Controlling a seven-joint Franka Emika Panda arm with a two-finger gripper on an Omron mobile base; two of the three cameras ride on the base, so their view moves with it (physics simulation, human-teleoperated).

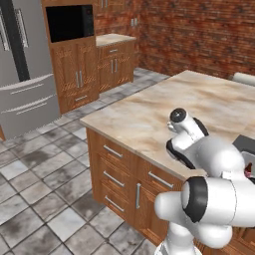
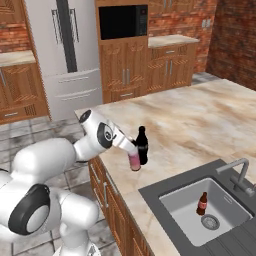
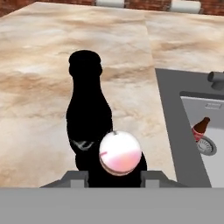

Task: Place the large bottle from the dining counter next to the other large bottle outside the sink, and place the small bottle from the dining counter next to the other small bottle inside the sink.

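**Gripping the large bottle beside the black one at the sink**

Holding: gripper (image 2: pixel 134 159) is closed down on the large bottle (image 2: pixel 134 161), fingers well apart around it. Right base view shows the pink body sticking out past the hand, tilted, low over the dining counter (image 2: pixel 200 120) near its front edge.

Hand view looks straight down the bottle's axis: the large bottle's round pink-white end (image 3: pixel 120 152) sits between the finger tips at 6 o'clock in frame. Cap not visible from here.

The other large bottle (image 2: pixel 142 145), all black and glossy, stands upright on the counter. In the right base view the held bottle is just at its 8 o'clock, the two overlapping in frame; cannot tell if they touch. In the hand view the black bottle (image 3: pixel 87 113) is directly behind the held one, rising toward 12 o'clock.

The sink (image 2: pixel 175 202) is at 4 o'clock from the gripper in the right base view, grey basin in a dark surround, silver tap (image 2: pixel 240 172) at its far side. The other small bottle (image 2: pixel 202 204), brown with reddish label, stands inside the basin next to the drain; the hand view has it at 3 o'clock (image 3: pixel 200 129).

Left base view: arm body blocks the hand; bare counter stretch (image 1: pixel 149 114) runs toward 12 o'clock.
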